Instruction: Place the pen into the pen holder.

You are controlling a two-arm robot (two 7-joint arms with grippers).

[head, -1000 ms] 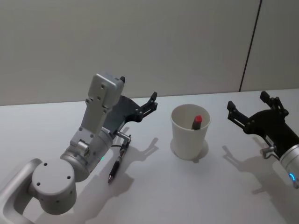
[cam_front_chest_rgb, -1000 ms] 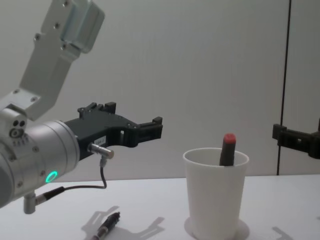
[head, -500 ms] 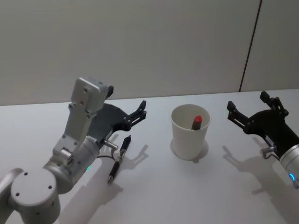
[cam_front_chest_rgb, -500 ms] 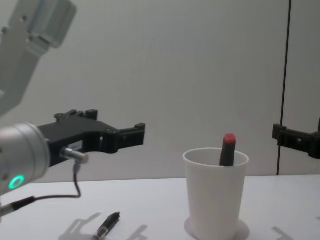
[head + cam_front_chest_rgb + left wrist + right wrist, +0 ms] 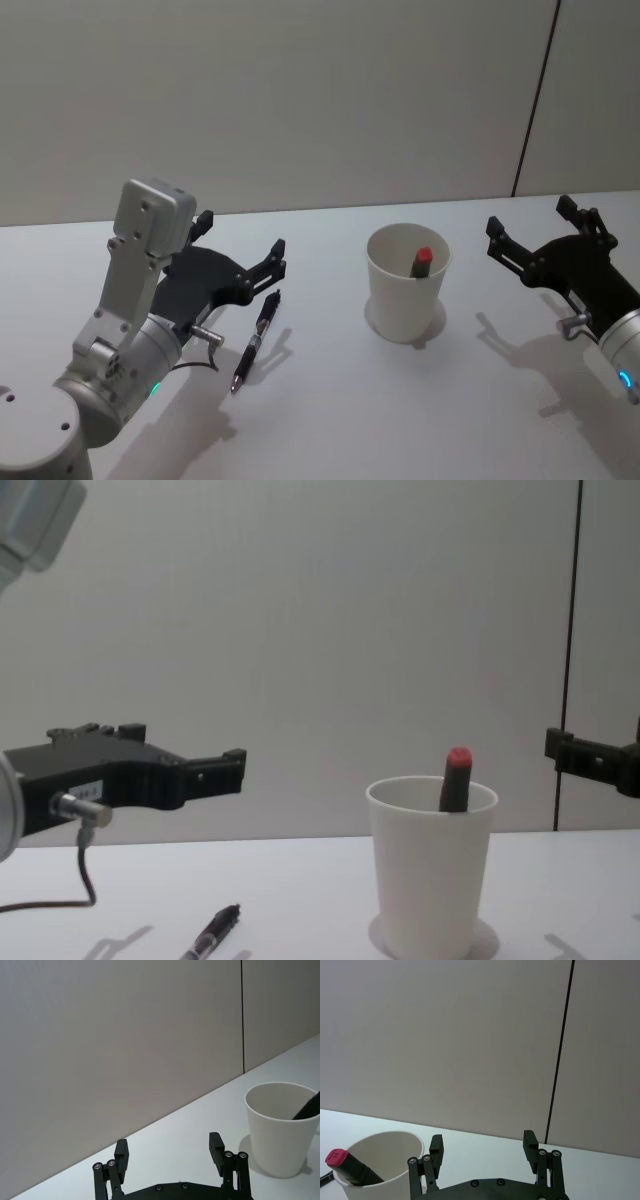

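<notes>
Left jaws spread near pen (image 5: 256, 338), holder (image 5: 405, 292) apart

Cup (image 5: 407, 283) mid table (image 5: 330, 410), pen (image 5: 256, 340) off to its left

A marker (image 5: 421, 262) stands in the cup, leaning on the rim. The pen lies flat on the table, well apart from the cup. Left end effector (image 5: 238, 240) hangs above the pen's far end, right end effector (image 5: 530, 218) is right of the cup.

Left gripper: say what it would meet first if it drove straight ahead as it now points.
Probably nothing close: the left gripper aims past the pen holder, above the pen on the table, toward the wall; depth is unclear.
</notes>
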